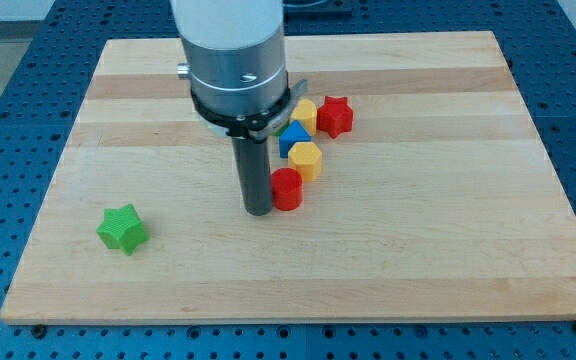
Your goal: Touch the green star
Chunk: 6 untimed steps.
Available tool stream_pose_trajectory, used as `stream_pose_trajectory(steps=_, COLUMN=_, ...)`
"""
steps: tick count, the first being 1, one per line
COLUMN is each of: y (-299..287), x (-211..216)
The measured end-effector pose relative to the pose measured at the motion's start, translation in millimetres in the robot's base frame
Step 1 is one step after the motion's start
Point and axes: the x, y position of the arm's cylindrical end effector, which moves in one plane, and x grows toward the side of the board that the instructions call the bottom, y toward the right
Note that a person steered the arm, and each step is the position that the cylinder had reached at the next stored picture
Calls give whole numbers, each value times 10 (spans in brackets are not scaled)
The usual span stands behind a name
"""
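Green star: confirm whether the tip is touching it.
No. My tip stands beside the red cylinder, well apart from the green star toward the view's left.

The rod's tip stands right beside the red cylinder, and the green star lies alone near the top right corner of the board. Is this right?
Not quite. In the camera view, the green star lies alone near the bottom left corner of the board, not the top right. The rest holds: my tip stands right beside the red cylinder.
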Motion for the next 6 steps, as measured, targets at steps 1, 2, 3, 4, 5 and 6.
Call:
stream_pose_trajectory(steps=1, y=143, x=0)
stream_pose_trajectory(steps=2, y=162, x=0)
stream_pose_trajectory(steps=3, y=32, x=0)
stream_pose_trajectory(steps=4, y=-319, x=-166)
stream_pose_trajectory(steps=5, y=-828, x=-572)
stream_pose_trajectory(steps=6, y=-1425, x=-874)
